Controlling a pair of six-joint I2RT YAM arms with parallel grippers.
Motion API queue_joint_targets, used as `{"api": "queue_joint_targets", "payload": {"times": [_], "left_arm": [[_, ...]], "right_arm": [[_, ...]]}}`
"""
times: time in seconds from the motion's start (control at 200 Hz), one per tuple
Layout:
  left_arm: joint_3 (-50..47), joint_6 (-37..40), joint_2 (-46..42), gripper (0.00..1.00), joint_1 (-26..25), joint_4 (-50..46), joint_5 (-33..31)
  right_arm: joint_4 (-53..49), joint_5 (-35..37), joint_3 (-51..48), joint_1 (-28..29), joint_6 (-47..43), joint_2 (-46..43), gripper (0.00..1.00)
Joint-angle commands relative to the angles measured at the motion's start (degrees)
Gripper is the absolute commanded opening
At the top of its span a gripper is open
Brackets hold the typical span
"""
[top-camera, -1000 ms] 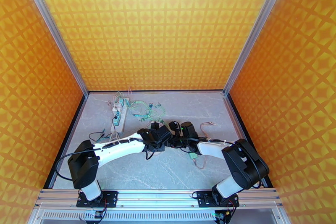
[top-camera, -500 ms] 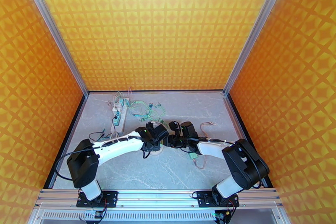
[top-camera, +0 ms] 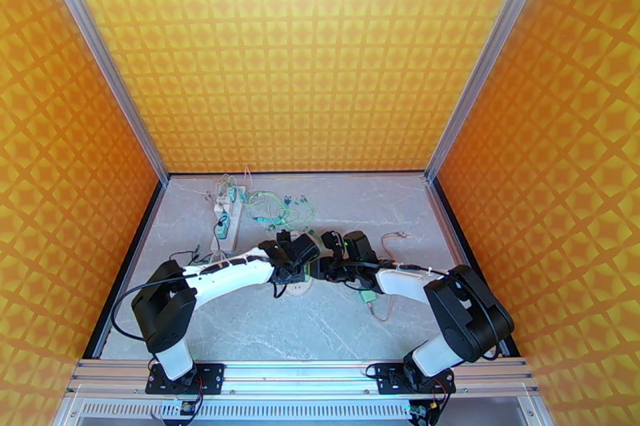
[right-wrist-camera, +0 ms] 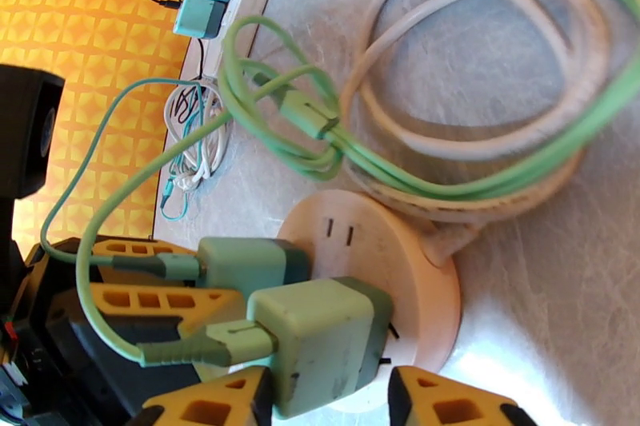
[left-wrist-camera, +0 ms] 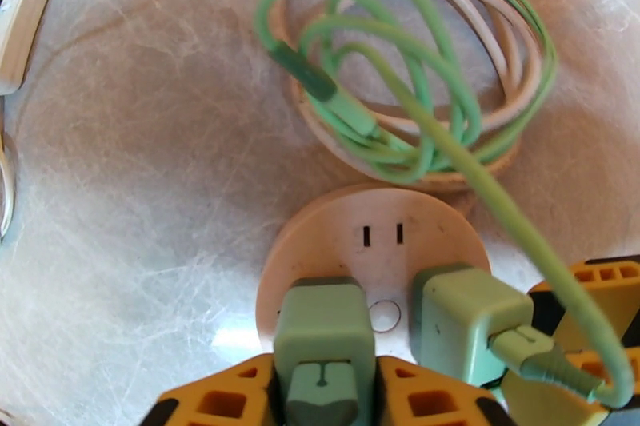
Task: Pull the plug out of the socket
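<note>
Orange diamond-patterned walls (top-camera: 296,52) close in a grey marbled counter (top-camera: 336,324), where the white-and-black left arm (top-camera: 232,277) and right arm (top-camera: 408,284) lean inward and meet near the middle. Toward the far left of the counter lies a long white power strip (top-camera: 226,224) with thin green leads spread around it. Close up, a loose coil of green and cream cables (left-wrist-camera: 448,100) rests on the counter against the far edge of a round cream socket disc (left-wrist-camera: 320,248), which lies flat under both wrists with one pair of slots free. Two plugs sit side by side in the disc's near half. The sage-green square plug (left-wrist-camera: 324,320) is seated upright, and the left hand (left-wrist-camera: 324,364) is clamped on it, an orange finger pressed to each flank. The second green plug (right-wrist-camera: 320,340), with a green cable running from its back, is also seated; the right hand (right-wrist-camera: 330,380) straddles it with fingers apart, a sliver of disc showing beside one finger.
</note>
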Motion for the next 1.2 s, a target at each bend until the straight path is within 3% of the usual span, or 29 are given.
{"api": "queue_joint_targets", "payload": {"times": [0.0, 0.35, 0.765, 1.195], "left_arm": [[-1.23, 0.25, 1.05, 0.26, -0.16, -0.26, -0.27], [0.20, 0.27, 2.67, 0.21, -1.45, -1.01, -0.11], [0.04, 0.14, 2.64, 0.15, -1.99, -1.01, 0.38], [4.03, 3.43, 2.70, 0.09, -2.75, -3.48, -0.43]], "right_arm": [[-4.35, -1.23, -0.28, 0.57, 1.72, -0.59, 0.44], [0.21, -4.23, 0.79, 1.77, 5.21, 1.64, 0.46], [9.75, -1.68, -0.12, 1.80, 13.69, 5.78, 0.45], [-4.29, 4.17, -0.57, 1.89, 5.16, 9.87, 0.39]]}}
